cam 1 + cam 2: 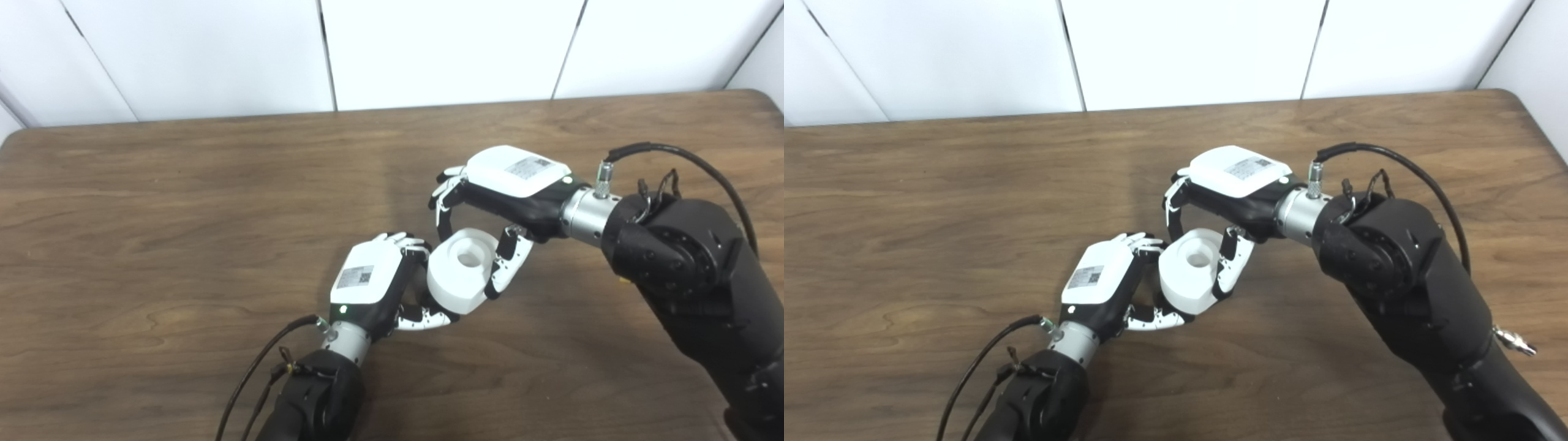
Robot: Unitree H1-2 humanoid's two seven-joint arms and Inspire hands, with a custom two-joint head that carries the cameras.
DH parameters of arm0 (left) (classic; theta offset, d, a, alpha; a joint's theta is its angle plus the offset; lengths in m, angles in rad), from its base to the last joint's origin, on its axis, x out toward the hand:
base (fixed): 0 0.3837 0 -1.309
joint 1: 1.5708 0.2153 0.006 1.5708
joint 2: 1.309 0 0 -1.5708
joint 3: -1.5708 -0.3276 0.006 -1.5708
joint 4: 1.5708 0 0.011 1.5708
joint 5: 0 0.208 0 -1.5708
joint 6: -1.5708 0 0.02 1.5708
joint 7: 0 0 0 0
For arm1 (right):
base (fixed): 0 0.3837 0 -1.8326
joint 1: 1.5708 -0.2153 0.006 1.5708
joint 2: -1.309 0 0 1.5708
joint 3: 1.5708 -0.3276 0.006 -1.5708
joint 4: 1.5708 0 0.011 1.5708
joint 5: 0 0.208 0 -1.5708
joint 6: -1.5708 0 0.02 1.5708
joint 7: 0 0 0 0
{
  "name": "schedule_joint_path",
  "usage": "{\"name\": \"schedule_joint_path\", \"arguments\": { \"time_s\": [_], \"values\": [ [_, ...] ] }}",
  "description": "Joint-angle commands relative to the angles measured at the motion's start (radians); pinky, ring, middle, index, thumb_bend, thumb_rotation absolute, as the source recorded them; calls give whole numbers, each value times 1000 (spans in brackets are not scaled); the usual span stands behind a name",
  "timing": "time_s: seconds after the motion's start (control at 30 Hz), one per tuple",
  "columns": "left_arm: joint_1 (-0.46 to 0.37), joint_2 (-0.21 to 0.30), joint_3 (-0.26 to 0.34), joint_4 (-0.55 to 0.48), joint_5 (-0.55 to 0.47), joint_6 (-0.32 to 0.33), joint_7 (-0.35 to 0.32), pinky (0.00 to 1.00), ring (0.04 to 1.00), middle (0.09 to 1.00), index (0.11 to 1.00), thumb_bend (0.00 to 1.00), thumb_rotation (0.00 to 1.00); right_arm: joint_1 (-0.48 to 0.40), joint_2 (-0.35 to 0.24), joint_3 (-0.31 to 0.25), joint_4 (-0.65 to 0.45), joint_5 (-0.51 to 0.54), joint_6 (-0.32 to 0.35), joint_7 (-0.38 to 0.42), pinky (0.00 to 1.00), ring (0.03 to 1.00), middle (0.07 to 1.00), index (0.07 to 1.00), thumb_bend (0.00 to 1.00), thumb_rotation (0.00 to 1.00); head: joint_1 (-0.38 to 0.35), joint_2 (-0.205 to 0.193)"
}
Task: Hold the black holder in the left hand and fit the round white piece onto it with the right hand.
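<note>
The round white piece [460, 269], a thick disc with a hole in its middle, is held just above the wooden table near the centre. My right hand [511, 187] is shut on it, fingers over its far side and thumb on its near right side. My left hand [373, 282] sits against the disc's left side, fingers curled at the top and thumb reaching under the disc. The black holder is almost wholly hidden between my left palm and the disc; only a dark sliver [420, 289] shows there. The white piece [1191, 269] touches my left hand [1102, 282].
The brown wooden table [184, 214] fills the view, with white wall panels [441, 49] behind its far edge. Black cables [692, 159] loop off both wrists. Nothing else lies on the table.
</note>
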Motion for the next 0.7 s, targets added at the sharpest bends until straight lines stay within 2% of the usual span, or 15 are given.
{"name": "schedule_joint_path", "arguments": {
  "time_s": [0.0, 0.67],
  "values": [
    [9, -2, -19, 5, -1, 3, -46, 904, 872, 788, 486, 519, 61, -18, 2, -5, -14, -14, -18, -20, 849, 914, 806, 482, 526, 139, -1, 0],
    [8, -3, -20, -6, 0, 6, -56, 906, 874, 790, 486, 519, 62, 8, 17, 6, 6, -30, -11, -38, 857, 927, 814, 482, 525, 137, -1, 11]
  ]
}}
